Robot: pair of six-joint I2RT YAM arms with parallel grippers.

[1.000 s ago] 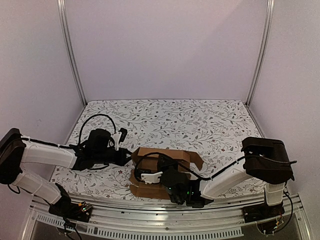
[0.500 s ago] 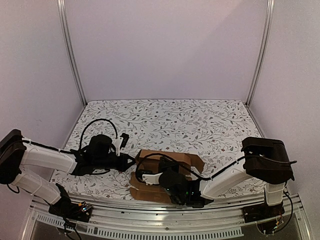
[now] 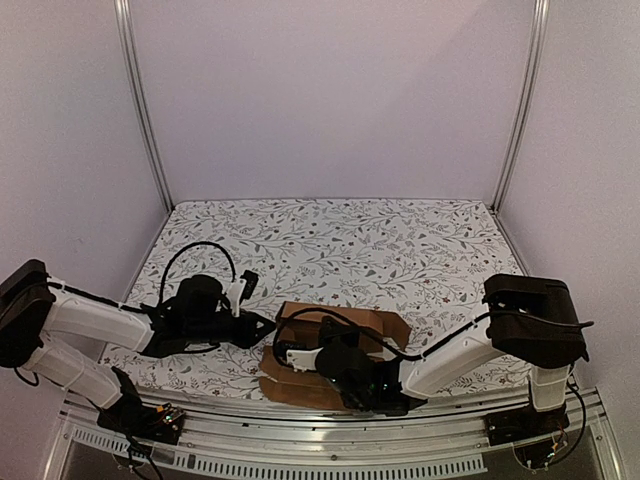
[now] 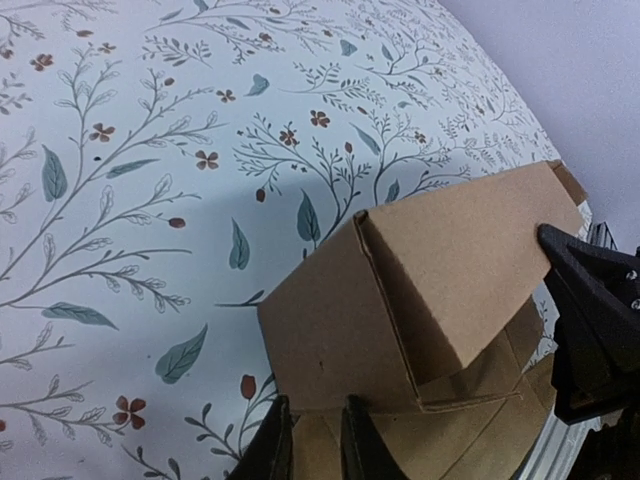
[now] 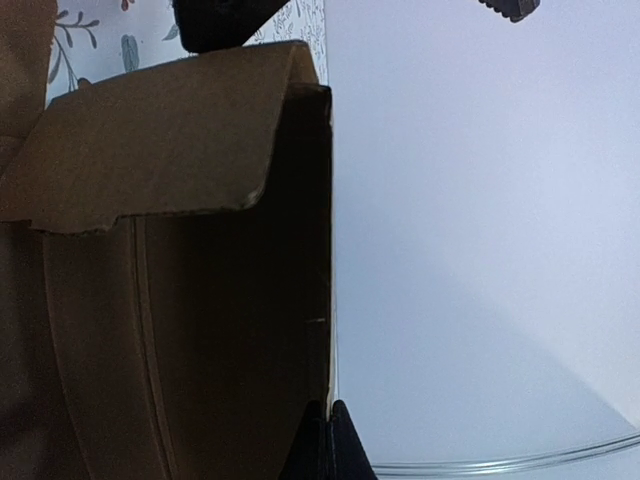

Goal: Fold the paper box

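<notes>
Paper box [image 3: 340, 335]: plain brown cardboard on every face in view; no print, label or number can be read.
Table cover [image 3: 400, 240]: leaf-and-flower pattern only; no lettering.
Left arm [image 3: 90, 320]: white and black housings; no brand or marking legible.
Right arm [image 3: 450, 360]: white and black housings; no brand or marking legible.
Readable text in all three views: none.
</notes>
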